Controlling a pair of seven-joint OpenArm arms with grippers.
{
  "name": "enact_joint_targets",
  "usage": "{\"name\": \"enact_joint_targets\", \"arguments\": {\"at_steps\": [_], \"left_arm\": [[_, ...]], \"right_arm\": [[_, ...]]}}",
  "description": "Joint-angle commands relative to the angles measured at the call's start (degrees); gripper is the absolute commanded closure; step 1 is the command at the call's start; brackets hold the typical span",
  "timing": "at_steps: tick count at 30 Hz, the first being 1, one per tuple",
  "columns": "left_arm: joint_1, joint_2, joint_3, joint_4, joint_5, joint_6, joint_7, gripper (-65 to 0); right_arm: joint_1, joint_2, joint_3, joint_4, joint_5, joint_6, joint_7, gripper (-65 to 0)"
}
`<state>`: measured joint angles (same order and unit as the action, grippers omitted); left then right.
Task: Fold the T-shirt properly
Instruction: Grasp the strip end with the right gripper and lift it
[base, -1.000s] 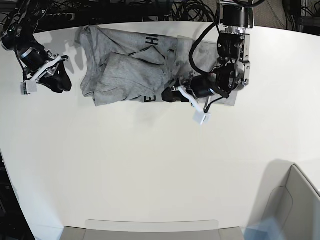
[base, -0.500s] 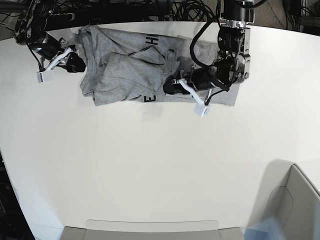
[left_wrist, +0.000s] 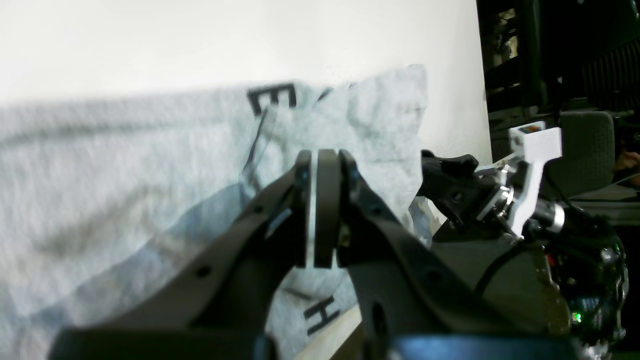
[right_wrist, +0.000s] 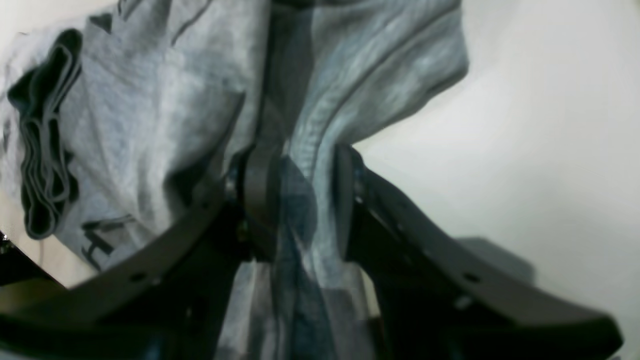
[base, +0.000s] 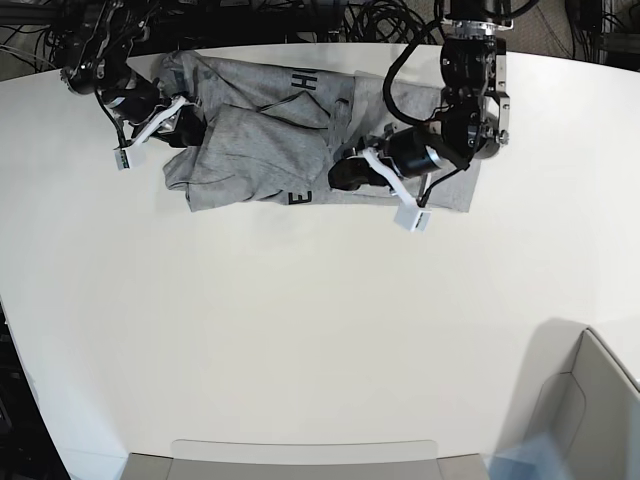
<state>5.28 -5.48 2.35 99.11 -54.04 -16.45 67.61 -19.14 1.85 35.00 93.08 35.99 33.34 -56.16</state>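
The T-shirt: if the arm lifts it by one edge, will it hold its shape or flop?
Probably flop. The T-shirt lies in soft creases with layers bunched at one end, so it would likely drape. Its knit looks matte, so the right gripper, straddling a fold, should hardly slip.

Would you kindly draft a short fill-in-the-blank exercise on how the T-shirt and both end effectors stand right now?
1. The left end effector has its jaws ____.
2. A fold of the T-shirt runs between the jaws of the ____ end effector.
3. The T-shirt lies on a ____ table.
4. The lettering on the T-shirt is ____ in colour.

Missing words: shut; right; white; black
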Motion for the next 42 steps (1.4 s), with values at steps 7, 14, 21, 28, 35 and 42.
{"name": "enact_joint_targets", "arguments": {"at_steps": [7, 14, 21, 28, 35, 42], "left_arm": [[-0.93, -0.20, -0.72, 2.12, -1.30, -0.30, -0.49, -1.5], [0.57, -2.04, -0.64, 5.20, -1.30, -0.30, -0.41, -1.5], [3.56, -2.04, -2.92, 9.51, -1.39, -0.39, -0.41, -1.5], [7.07, -5.65, -5.21, 14.60, -1.39, -0.39, -0.32, -1.5], [10.06, -6.17, -8.99, 15.48, -3.85, -0.39, -0.49, -1.5], [11.47, -6.17, -19.27, 15.04, -10.53, -0.39, -0.49, -1.5]], "right_arm": [[-2.45, -0.48, 0.64, 4.64, 1.24, 0.64, -3.84, -18.8], [0.28, -4.00, 0.12, 3.93, 0.80, 0.64, -4.28, -18.8], [3.88, -6.37, -3.49, 3.85, -4.65, 0.64, -4.19, -18.8], [6.43, -8.04, -5.16, 3.49, -9.04, 0.64, -4.10, -12.3], [9.42, -6.02, -5.42, -1.52, -9.39, 0.64, -4.01, 0.0], [12.06, -1.98, -4.98, -4.77, -9.39, 0.64, -3.93, 0.0]]}}
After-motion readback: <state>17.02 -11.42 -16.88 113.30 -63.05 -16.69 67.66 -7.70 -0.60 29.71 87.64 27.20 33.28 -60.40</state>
